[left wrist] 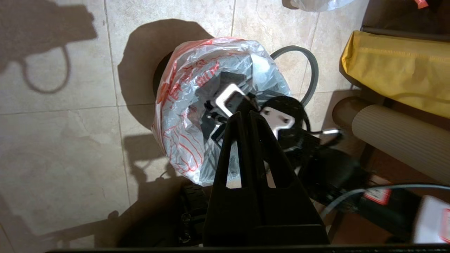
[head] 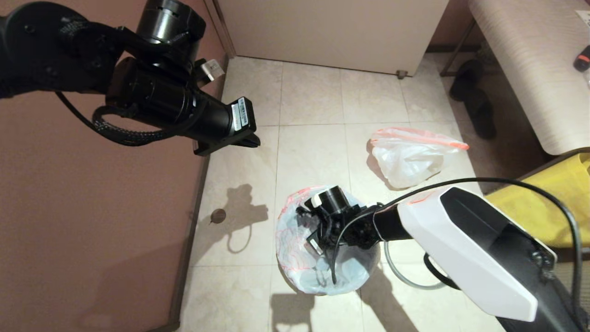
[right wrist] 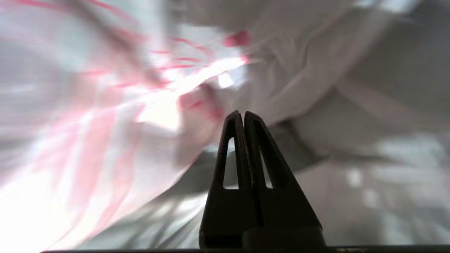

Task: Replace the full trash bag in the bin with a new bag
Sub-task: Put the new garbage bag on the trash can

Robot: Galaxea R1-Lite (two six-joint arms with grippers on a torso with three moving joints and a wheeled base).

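Note:
The new bag (head: 295, 240), translucent white with red line print, is draped over the bin and covers its mouth. Only a dark sliver of the bin (left wrist: 159, 74) shows in the left wrist view. My right gripper (right wrist: 243, 114) is down inside the bag, shut, with crinkled plastic all around it and nothing seen between its fingers. My left gripper (head: 249, 138) hangs high above the floor to the left of the bin, shut and empty (left wrist: 246, 107). The full trash bag (head: 410, 159), plain white with an orange-red top band, lies on the tiles behind the bin to the right.
The thin grey rim ring (head: 397, 273) lies on the floor against the bin's right side. A yellow fabric bag (head: 548, 203) stands at the right, under a pale bench (head: 530, 60). Dark shoes (head: 474, 99) sit by the bench. A brown wall (head: 69, 207) runs along the left.

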